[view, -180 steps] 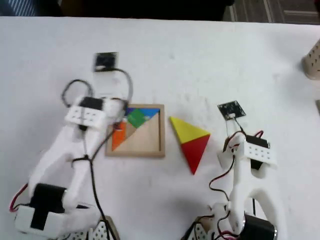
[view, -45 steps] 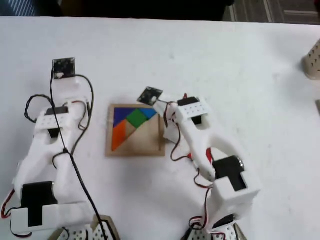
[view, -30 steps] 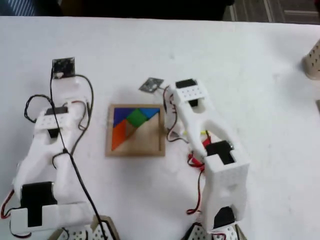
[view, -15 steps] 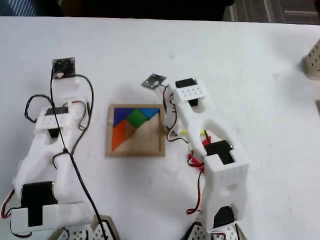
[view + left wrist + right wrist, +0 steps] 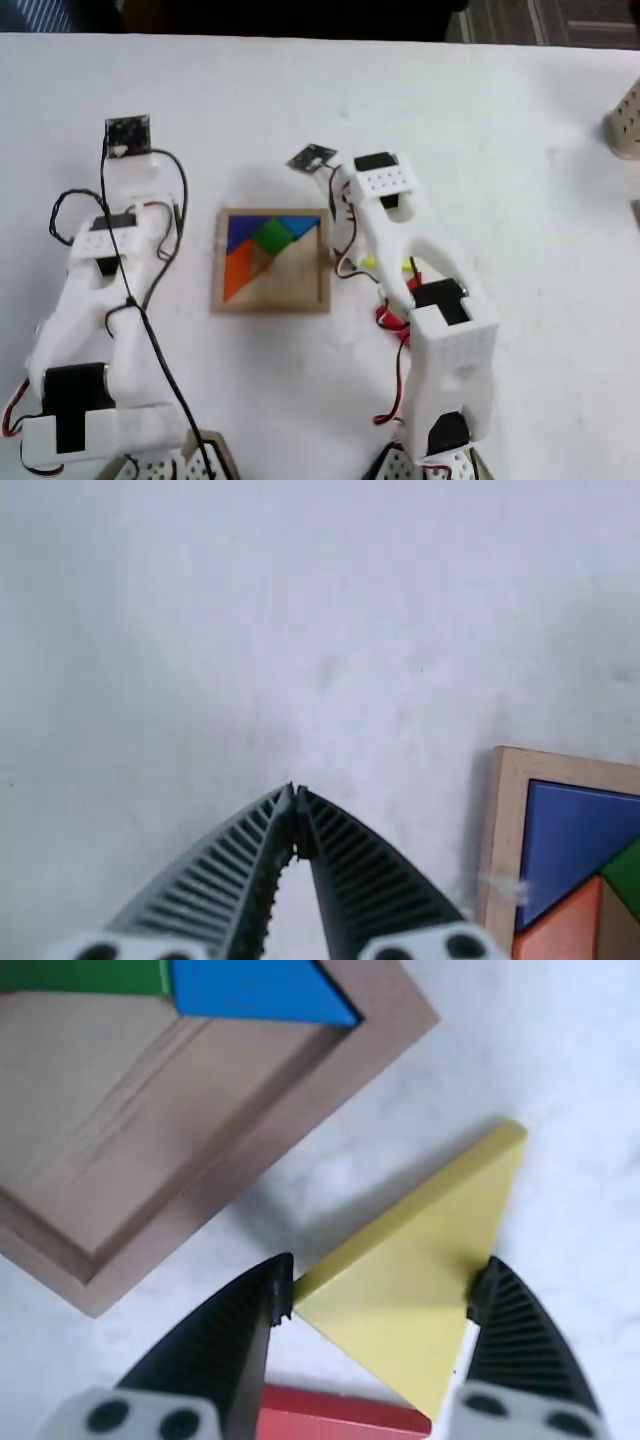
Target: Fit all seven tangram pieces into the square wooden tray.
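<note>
In the high view the right arm (image 5: 400, 250) covers nearly all of the yellow triangle (image 5: 368, 262) at the wooden tray's (image 5: 322, 255) 3 o'clock, leaving slivers, and the red flecks beside it cannot be told apart from the arm's red wires. In the right wrist view the picture's edge cuts the red triangle (image 5: 330, 1422) to a thin strip and the tray to a part with two corners, holding parts of a blue piece (image 5: 250, 990) and a green piece (image 5: 80, 975). A beige perforated object (image 5: 625, 120) at the tabletop's (image 5: 500, 150) 3 o'clock is cropped, too partial to identify.
</note>
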`<state>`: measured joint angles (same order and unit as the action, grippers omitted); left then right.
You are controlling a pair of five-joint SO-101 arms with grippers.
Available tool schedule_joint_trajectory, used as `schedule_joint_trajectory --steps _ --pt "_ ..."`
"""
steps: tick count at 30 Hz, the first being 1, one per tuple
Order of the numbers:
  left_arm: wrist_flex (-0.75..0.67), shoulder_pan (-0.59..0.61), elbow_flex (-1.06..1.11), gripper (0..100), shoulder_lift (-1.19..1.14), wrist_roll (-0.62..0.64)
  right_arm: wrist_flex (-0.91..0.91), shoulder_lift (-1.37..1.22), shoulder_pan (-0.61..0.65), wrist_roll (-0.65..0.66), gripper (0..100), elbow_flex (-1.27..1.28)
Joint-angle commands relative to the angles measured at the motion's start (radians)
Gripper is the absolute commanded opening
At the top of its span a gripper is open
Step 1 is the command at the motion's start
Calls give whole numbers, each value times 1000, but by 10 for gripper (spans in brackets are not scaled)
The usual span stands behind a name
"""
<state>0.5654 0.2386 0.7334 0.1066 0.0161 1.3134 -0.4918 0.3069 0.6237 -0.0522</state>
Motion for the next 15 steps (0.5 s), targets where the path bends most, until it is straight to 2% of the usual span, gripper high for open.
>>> schedule_joint_trajectory --steps 1,7,15 --pt "-21 -16 -3 24 4 -12 15 5 -24 -34 180 -31" --pt "-21 -16 -3 24 4 -12 13 5 -25 -38 146 -31" --pt "-21 -12 -3 24 4 -12 28 5 -130 -44 112 -98"
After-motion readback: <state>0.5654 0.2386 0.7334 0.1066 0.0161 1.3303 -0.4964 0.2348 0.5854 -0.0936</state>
